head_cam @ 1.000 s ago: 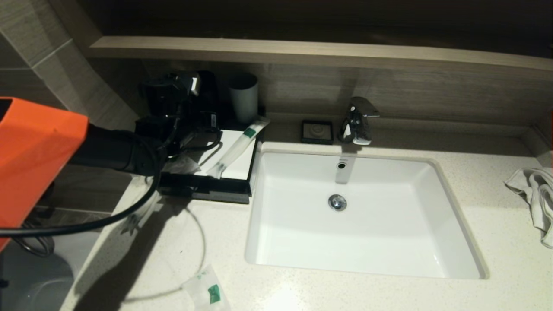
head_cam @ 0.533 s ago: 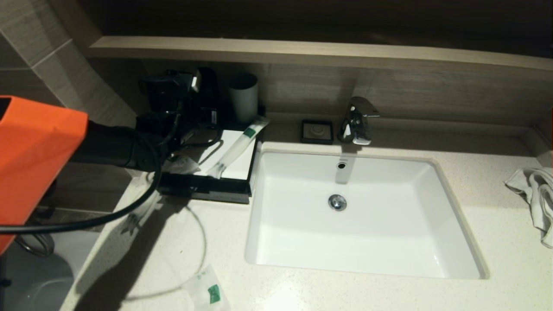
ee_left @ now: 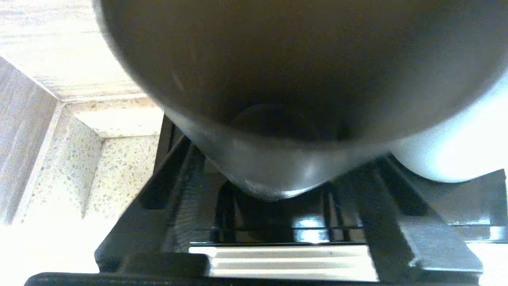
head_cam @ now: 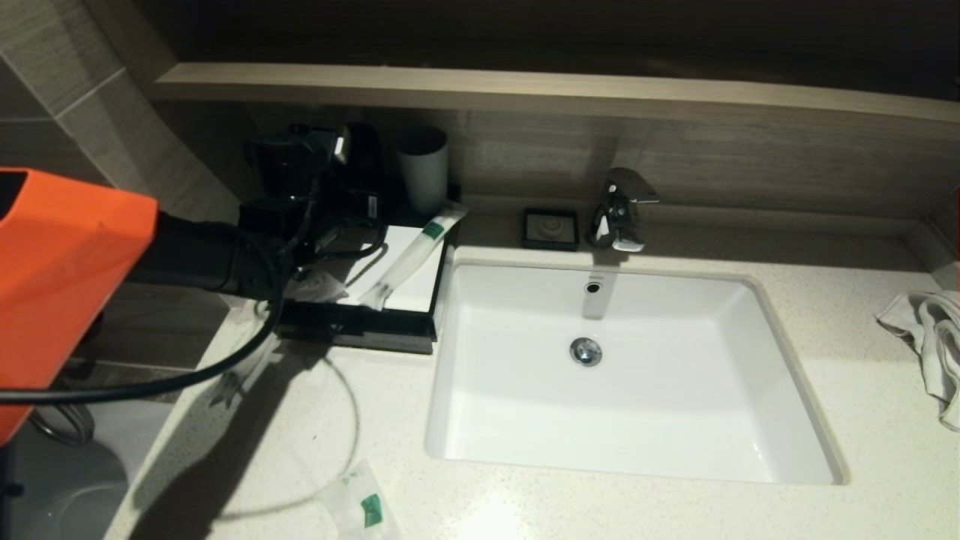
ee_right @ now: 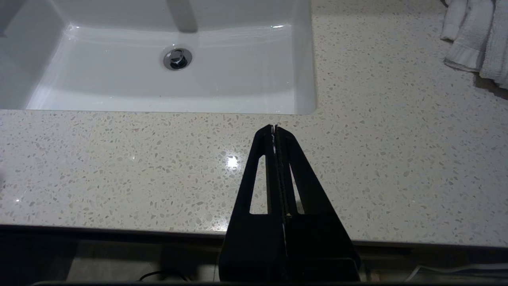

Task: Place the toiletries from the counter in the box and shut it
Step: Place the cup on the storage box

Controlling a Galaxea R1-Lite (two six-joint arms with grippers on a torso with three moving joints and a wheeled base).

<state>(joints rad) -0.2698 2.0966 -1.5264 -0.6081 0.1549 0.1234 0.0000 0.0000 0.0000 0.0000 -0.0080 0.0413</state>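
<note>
The black box [head_cam: 390, 339] with a white inside stands open at the counter's back left. A long clear toothbrush packet [head_cam: 411, 253] with a green label lies slanted across it. Another green-labelled packet [head_cam: 361, 507] lies on the counter's front edge, and a clear packet [head_cam: 238, 369] lies in shadow in front of the box. My left gripper [head_cam: 330, 217] is over the box's back left, open and empty. In the left wrist view [ee_left: 278, 167] its fingers stand wide on either side of a dark cup [ee_left: 301, 79]. My right gripper [ee_right: 274, 128] is shut and empty above the counter's front edge.
A grey cup [head_cam: 422, 169] and the dark cup [head_cam: 360, 161] stand behind the box. The white sink [head_cam: 622, 375] fills the middle, with a faucet [head_cam: 621, 210] and a black soap dish [head_cam: 551, 228] behind it. A towel [head_cam: 930, 337] lies at the far right.
My left gripper opened wider over the box's back left, staying near where it was. The packets have not moved.
</note>
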